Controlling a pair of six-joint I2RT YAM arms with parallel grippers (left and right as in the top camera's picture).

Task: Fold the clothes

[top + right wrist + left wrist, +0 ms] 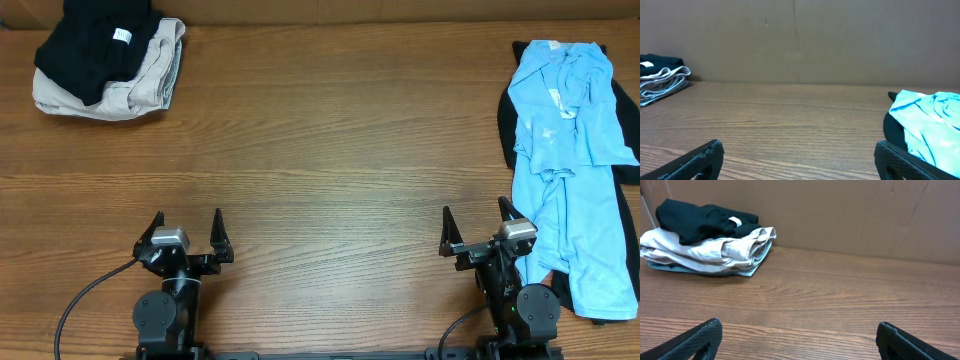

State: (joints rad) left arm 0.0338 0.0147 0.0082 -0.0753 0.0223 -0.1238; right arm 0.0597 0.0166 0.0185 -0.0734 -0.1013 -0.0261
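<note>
A crumpled light-blue T-shirt lies unfolded along the table's right side, on top of a black garment; the right wrist view shows the shirt at its right edge. At the far left corner sits a folded stack: a black garment over a beige one, also seen in the left wrist view as black over beige. My left gripper and right gripper rest near the front edge, both open and empty. The right gripper's right finger stands just beside the blue shirt.
A brown cardboard wall runs along the back of the wooden table. Bare wood stretches between the two clothes piles. Cables trail from the grippers at the front edge.
</note>
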